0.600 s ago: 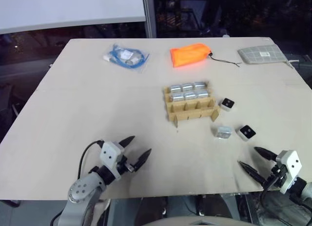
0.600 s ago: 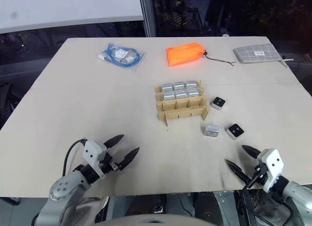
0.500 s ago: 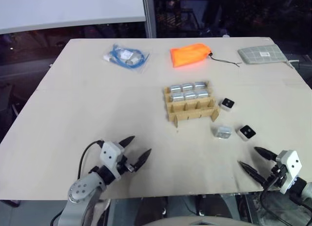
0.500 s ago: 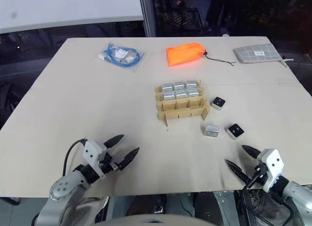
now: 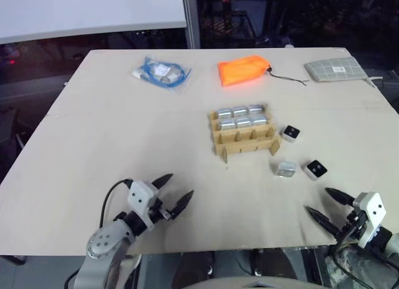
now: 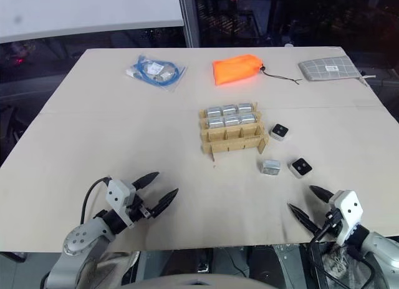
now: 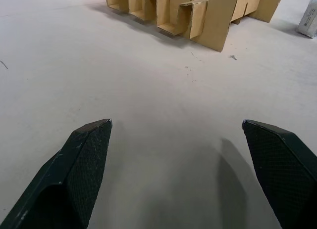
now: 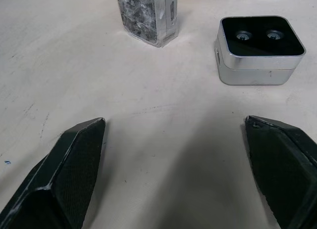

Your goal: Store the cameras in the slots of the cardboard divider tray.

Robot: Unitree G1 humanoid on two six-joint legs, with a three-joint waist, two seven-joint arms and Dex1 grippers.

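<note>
The cardboard divider tray (image 5: 244, 134) stands mid-table with several silver cameras (image 5: 240, 117) filling its two far rows; the near row of slots is empty. Three loose cameras lie to its right: one with a black lens face (image 5: 291, 133) beside the tray, a silver one on its side (image 5: 286, 170) and another black-faced one (image 5: 316, 170) nearer me. My right gripper (image 5: 324, 204) hovers open over the table's near right edge, just short of those two. My left gripper (image 5: 174, 191) is open at the near left, far from the tray, holding nothing.
At the far side lie a blue cable in a clear bag (image 5: 161, 73), an orange drawstring pouch (image 5: 244, 70) and a grey checked pouch (image 5: 335, 68). The table's near edge (image 5: 237, 246) runs just below both grippers.
</note>
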